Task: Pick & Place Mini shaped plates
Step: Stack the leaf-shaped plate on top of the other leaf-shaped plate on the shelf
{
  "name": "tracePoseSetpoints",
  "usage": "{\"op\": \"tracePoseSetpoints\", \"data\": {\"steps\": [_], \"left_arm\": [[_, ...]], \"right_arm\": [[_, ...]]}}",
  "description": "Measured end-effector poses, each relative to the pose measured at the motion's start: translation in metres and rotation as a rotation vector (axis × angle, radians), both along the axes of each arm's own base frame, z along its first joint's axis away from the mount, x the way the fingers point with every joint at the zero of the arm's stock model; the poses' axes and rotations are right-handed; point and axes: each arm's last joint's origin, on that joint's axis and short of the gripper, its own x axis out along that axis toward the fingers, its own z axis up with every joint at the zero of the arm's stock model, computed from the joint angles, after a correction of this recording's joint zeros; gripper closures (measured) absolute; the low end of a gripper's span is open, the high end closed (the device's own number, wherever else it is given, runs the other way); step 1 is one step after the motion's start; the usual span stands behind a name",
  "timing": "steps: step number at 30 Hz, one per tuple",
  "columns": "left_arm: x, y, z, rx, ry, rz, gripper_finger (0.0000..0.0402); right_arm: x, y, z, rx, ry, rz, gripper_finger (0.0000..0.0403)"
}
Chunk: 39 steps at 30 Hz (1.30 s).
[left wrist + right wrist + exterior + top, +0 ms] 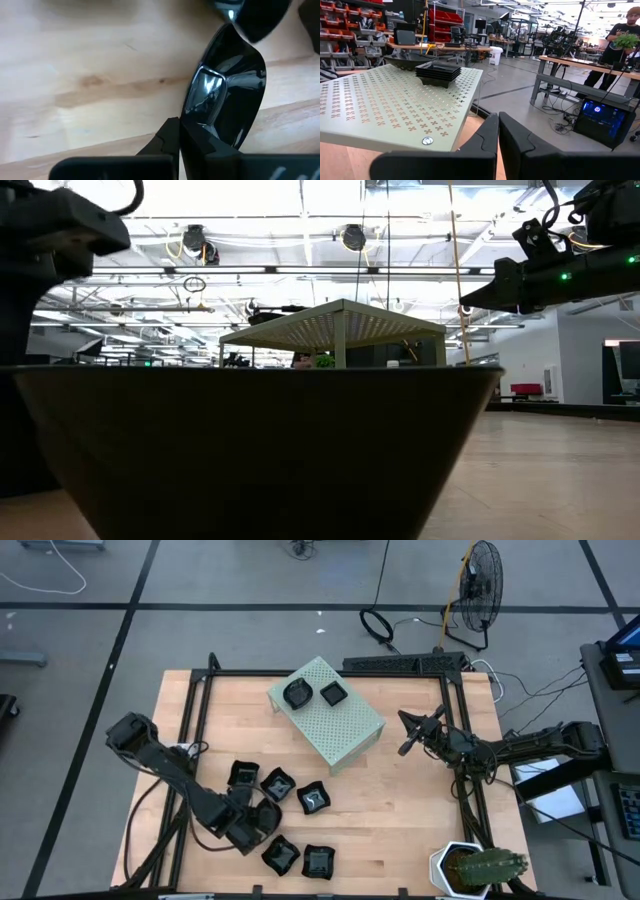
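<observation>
Wooden table (400, 820), concrete-floored workshop around

huge dark plate (260, 450) fills low view, cut off below, hiding table; person (620, 45) cropped at edge.

The wooden desk (400, 820) carries a pale green perforated box (335, 720) near its far middle. Five small black plates (313, 799) lie scattered on the near left part, one more held in the left gripper. A potted cactus (478, 868) stands at the near right corner.
</observation>
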Motion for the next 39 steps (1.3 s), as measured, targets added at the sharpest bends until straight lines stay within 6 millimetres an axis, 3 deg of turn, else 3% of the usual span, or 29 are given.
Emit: {"op": "tracePoseSetpoints", "data": {"steps": [8,13,17,24,30,34,39], "left_arm": [[-0.008,0.013,0.048,0.109,-0.057,-0.041,0.0399],[-0.005,0.039,0.087,0.280,-0.227,-0.081,0.0399],[-0.001,0.079,0.123,0.413,-0.306,-0.122,0.0399],[0.004,0.169,0.169,0.588,-0.327,-0.189,0.0399],[0.002,0.248,0.180,0.596,-0.339,-0.269,0.0399],[0.005,0.289,0.170,0.584,-0.305,-0.342,0.0399],[0.015,0.325,0.151,0.543,-0.301,-0.365,0.0398]], "right_arm": [[0.000,0.000,0.000,0.000,0.000,0.000,0.0399],[0.000,0.000,0.000,0.000,0.000,0.001,0.0399],[0.000,0.000,0.000,0.000,0.000,0.001,0.0399],[0.000,0.000,0.000,0.000,0.000,0.000,0.0399],[0.000,0.000,0.000,0.000,0.000,0.001,0.0399],[0.000,0.000,0.000,0.000,0.000,0.000,0.0399],[0.000,0.000,0.000,0.000,0.000,0.000,0.0399]]}}
